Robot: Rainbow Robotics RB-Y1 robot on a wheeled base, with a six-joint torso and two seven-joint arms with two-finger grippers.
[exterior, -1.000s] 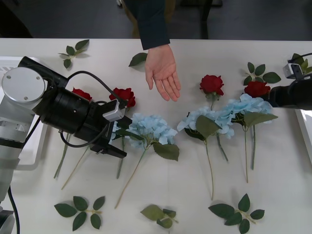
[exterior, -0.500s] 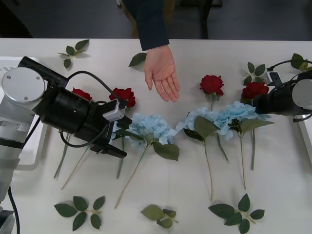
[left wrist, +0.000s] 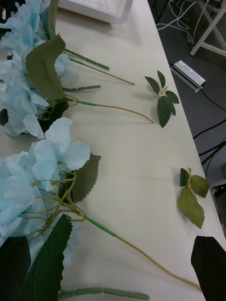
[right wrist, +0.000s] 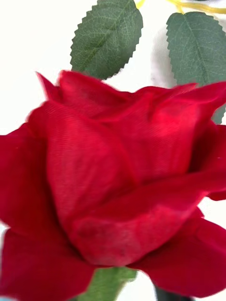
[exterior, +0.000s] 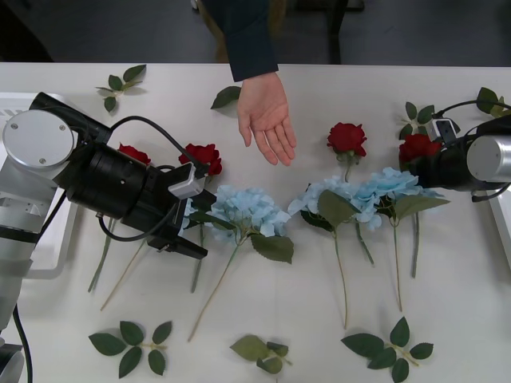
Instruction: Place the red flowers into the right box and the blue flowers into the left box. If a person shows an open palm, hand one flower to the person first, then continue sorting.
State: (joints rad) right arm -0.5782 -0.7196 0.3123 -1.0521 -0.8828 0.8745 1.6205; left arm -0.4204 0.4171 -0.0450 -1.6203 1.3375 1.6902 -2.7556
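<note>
An open palm point(exterior: 267, 120) is being held out, fingers extended, over the table's point(exterior: 319, 303) far side. The right gripper point(exterior: 417, 165) is being positioned at a red rose point(exterior: 419, 147); its finger state cannot be told. The left gripper point(exterior: 196, 239) is being hovered beside a blue hydrangea point(exterior: 247, 209), seemingly open.

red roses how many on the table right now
4: one partly behind the left arm, one beside the left wrist, one right of the open palm, one at the right gripper. More may be hidden under the arms.
</note>
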